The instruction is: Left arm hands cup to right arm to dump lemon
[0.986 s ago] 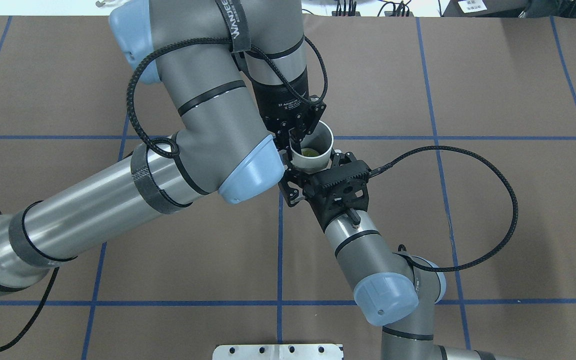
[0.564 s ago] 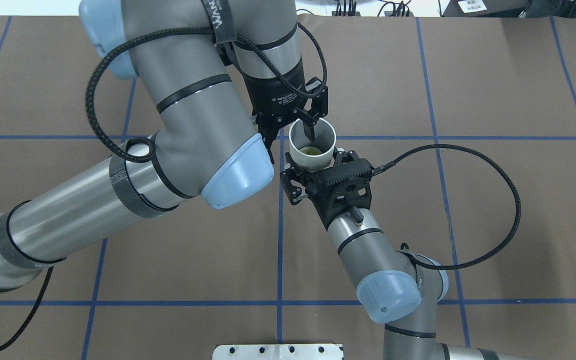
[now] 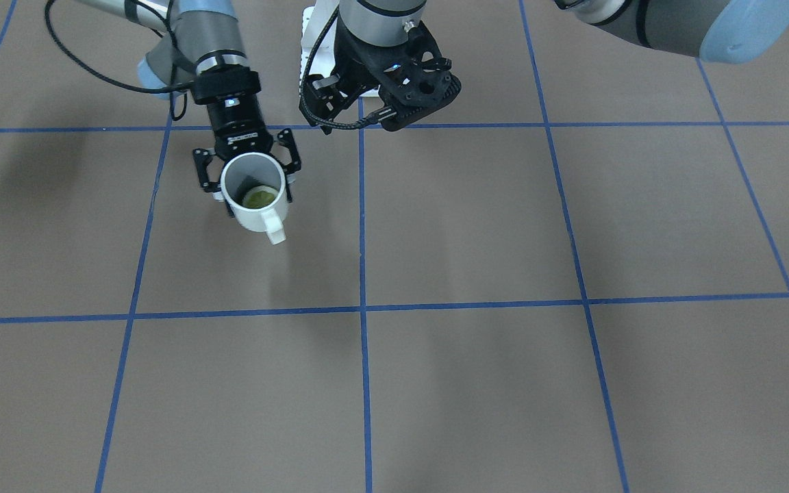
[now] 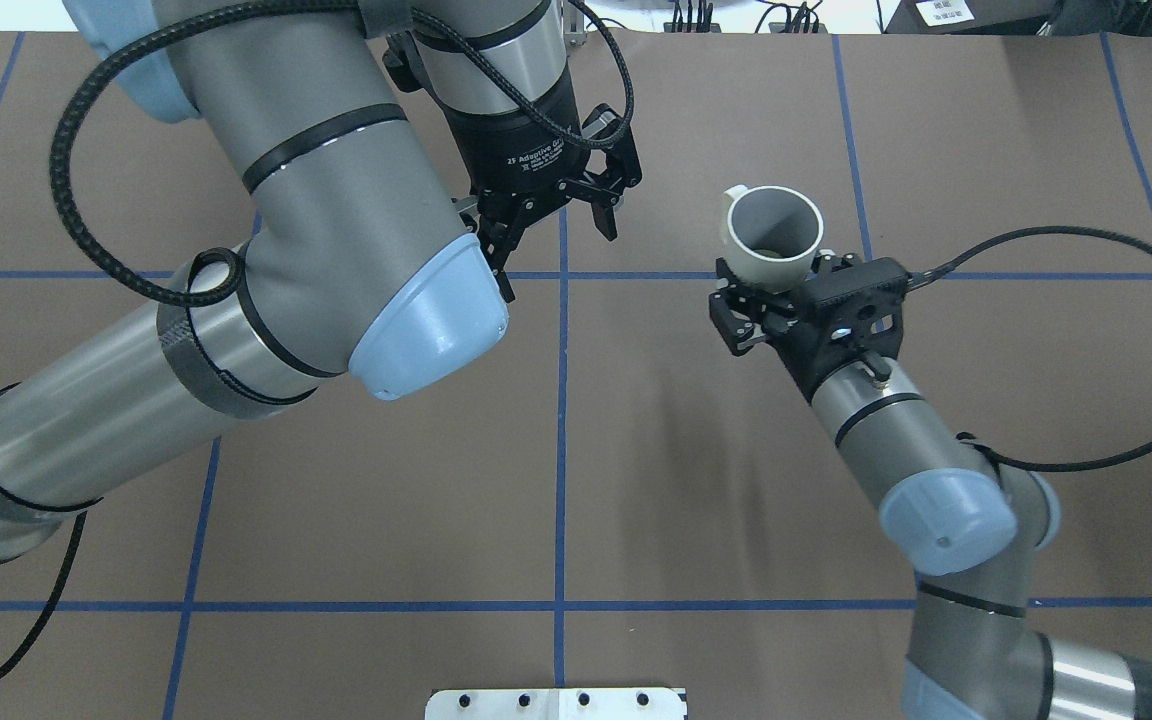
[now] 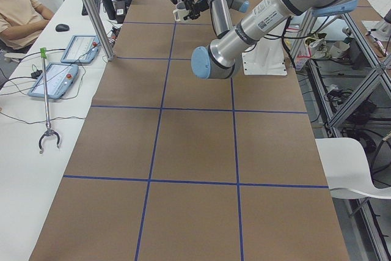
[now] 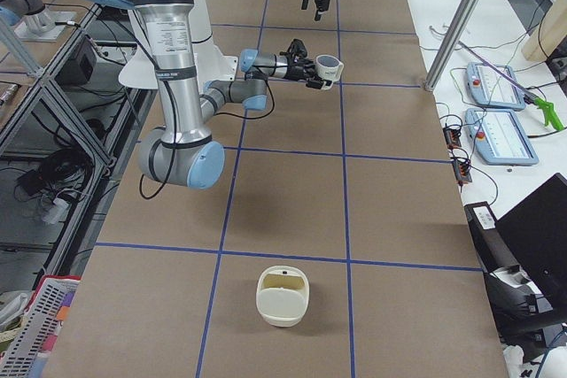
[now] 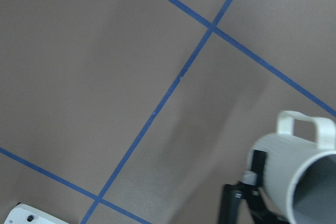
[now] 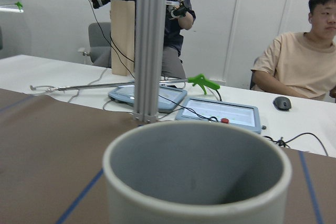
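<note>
The off-white cup (image 3: 257,218) is clamped by its body between the fingers of my right gripper (image 3: 247,179) and held above the table, mouth up and handle pointing away from the arm. The yellow-green lemon (image 3: 259,197) lies inside it. In the overhead view the cup (image 4: 771,235) sits right of centre in the right gripper (image 4: 781,275). My left gripper (image 4: 558,240) is open and empty, a good way to the cup's left. The cup's rim fills the bottom of the right wrist view (image 8: 197,182). The cup also shows at the lower right of the left wrist view (image 7: 294,166).
A cream basket-like container (image 6: 282,296) stands on the table, far from both grippers. A white baseplate (image 4: 556,703) lies at the near table edge. Operators (image 8: 310,61), control pendants (image 6: 500,135) and a metal post (image 6: 461,15) line the table's far side.
My left gripper let go of the cup's rim, opened and pulled back up and away. My right gripper carried the cup with the lemon to the right, clear of the left arm.
</note>
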Controlling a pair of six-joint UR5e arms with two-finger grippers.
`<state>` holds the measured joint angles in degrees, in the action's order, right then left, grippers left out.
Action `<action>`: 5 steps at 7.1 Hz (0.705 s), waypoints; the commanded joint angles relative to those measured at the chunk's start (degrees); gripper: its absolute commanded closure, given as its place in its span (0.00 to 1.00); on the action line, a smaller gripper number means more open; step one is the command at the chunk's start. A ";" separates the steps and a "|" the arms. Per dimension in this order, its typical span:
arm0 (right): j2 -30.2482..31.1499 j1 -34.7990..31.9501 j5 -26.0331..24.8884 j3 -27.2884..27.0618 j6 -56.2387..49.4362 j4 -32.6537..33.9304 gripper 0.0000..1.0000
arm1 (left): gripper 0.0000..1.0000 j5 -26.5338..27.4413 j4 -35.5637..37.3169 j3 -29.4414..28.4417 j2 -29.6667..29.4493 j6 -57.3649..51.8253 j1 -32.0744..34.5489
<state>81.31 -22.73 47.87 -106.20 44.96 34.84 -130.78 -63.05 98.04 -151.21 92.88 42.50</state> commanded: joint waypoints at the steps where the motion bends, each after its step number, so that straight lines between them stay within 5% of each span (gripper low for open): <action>1: 14.86 -9.23 10.11 -4.19 0.13 -10.14 0.58 | 0.00 0.18 0.03 0.04 0.21 0.02 0.04; 3: 26.76 -17.21 20.20 -0.26 2.57 -27.03 0.63 | 0.00 0.26 0.03 -0.13 0.30 -0.07 0.13; 5: 27.94 -21.10 22.08 17.33 20.43 -52.62 0.80 | 0.00 0.88 0.03 0.04 0.56 0.02 0.04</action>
<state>108.17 -40.96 68.13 -99.29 55.87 -2.20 -130.14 -63.02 97.97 -150.77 92.84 42.60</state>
